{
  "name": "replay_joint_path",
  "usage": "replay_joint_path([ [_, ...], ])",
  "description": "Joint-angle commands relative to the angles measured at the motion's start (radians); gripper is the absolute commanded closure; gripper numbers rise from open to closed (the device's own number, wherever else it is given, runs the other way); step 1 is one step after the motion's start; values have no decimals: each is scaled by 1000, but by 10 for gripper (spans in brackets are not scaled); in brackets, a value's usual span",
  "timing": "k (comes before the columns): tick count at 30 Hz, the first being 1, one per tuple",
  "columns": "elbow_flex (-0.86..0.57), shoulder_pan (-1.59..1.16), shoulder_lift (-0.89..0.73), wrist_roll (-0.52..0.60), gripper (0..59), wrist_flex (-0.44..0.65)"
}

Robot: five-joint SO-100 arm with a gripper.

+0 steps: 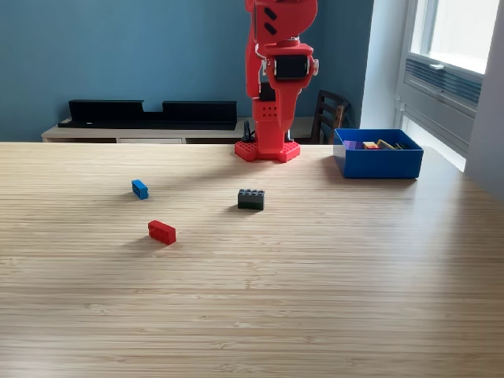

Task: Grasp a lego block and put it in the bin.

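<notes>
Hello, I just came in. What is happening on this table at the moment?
A red robot arm stands at the far edge of the wooden table, folded upright; its gripper points down. Nothing is being handled right now. Three lego blocks lie loose on the table: a blue block, a red block and a black block. The blue bin, on the exterior view's right, already holds a few coloured blocks.
</notes>
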Motion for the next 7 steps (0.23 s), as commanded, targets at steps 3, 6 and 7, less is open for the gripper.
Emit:
replay_joint_path([
  [3, -64, 6, 8, 20, 585, -29],
  [6, -49, 38, 6, 20, 585, -44],
  [7, -46, 61, 6, 25, 585, -57],
])
